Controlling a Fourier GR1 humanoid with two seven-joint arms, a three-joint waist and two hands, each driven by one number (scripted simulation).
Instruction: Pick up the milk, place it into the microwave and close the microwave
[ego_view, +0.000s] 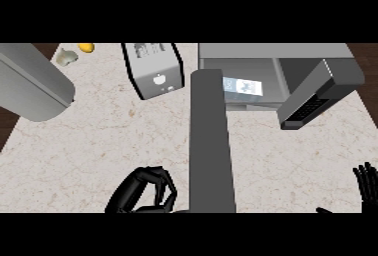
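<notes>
milk carton (242, 87) partly behind open microwave door, right hand (365, 182) cropped (right edge)

milk (242, 86) lies inside the open microwave (310, 52).

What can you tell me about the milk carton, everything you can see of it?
The milk carton is a small pale box, white and light blue with a dark marking on its face, seemingly cardboard. It sits just inside the microwave, near the left of the opening. The grey microwave door reaches up to it and covers its left end. The microwave door stands open to its left.
</notes>
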